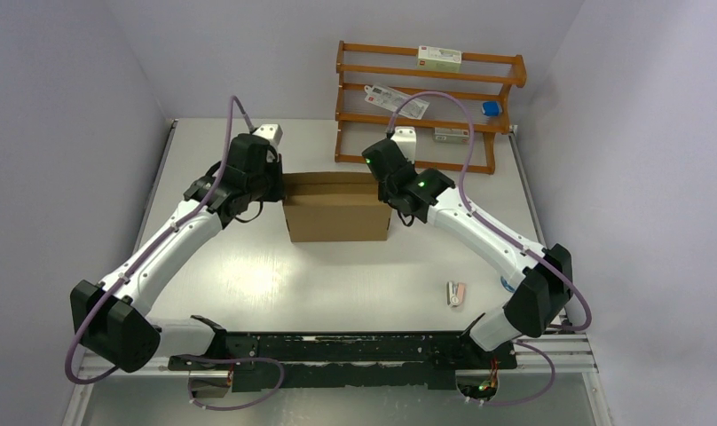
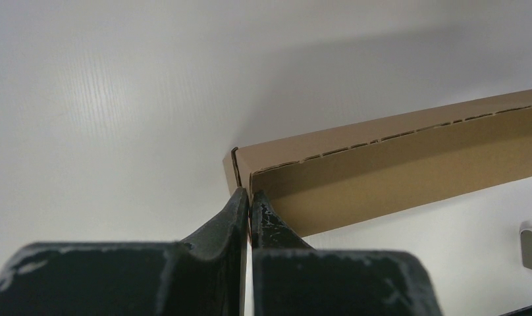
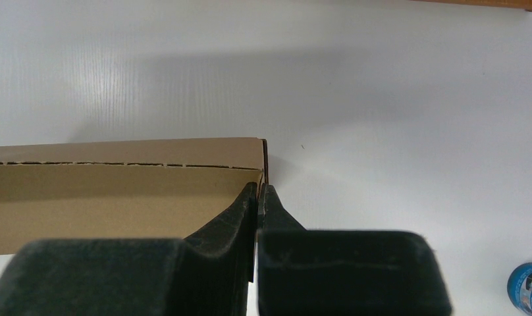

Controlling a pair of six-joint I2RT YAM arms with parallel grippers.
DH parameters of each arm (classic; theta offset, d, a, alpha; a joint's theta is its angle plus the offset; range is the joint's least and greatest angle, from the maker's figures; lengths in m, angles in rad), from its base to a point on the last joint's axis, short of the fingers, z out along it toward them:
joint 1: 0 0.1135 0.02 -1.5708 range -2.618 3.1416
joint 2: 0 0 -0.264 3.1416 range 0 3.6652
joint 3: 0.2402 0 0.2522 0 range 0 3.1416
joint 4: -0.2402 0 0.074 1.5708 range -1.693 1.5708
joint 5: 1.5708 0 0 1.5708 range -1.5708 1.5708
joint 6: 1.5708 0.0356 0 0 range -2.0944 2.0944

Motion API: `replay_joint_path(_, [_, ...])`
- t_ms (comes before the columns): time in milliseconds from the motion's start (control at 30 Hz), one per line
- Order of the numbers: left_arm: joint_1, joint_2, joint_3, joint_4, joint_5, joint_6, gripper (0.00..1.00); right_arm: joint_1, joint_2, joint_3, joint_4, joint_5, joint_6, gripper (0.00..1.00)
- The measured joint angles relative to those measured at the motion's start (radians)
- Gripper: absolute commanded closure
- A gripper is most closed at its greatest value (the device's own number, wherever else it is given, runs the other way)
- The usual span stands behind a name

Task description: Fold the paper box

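Brown paper box [image 1: 337, 222] | left claw [image 2: 250, 196] clamps end wall | right claw [image 3: 259, 191] likewise

The grey bench [image 1: 248, 271] carries the box [image 1: 337, 220] at its middle, a wooden rack [image 1: 426, 133] far behind, and a small pale item [image 1: 456, 294] near the right.

One paper box [image 1: 337, 222]; two tools [image 2: 249, 194] [image 3: 260, 187]; one rack [image 1: 340, 106].
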Motion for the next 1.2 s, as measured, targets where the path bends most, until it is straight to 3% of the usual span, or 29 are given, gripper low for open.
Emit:
replay_joint_path(533, [-0.024,-0.115,-0.187,0.182,-0.043,-0.087,0.89,0.027,-0.125,-0.211,0.216,0.039,0.022,0.96])
replay_joint_path(733, [-0.034,-0.169,-0.248,0.221,-0.049,-0.114,0.62,0.028,-0.161,-0.285,0.317,0.035,0.025,0.87])
replay_joint_path(900, [-0.051,-0.186,-0.257,0.209,-0.036,-0.121,0.39,0.033,-0.169,-0.303,0.335,-0.002,0.034,0.64])
replay_joint_path(1033, [-0.062,-0.210,-0.254,0.175,-0.015,-0.120,0.30,0.048,-0.188,-0.309,0.330,-0.050,0.041,0.49])
replay_joint_path(1200, [-0.064,-0.241,-0.219,0.113,0.003,-0.124,0.26,0.055,-0.218,-0.305,0.309,-0.114,0.050,0.39])
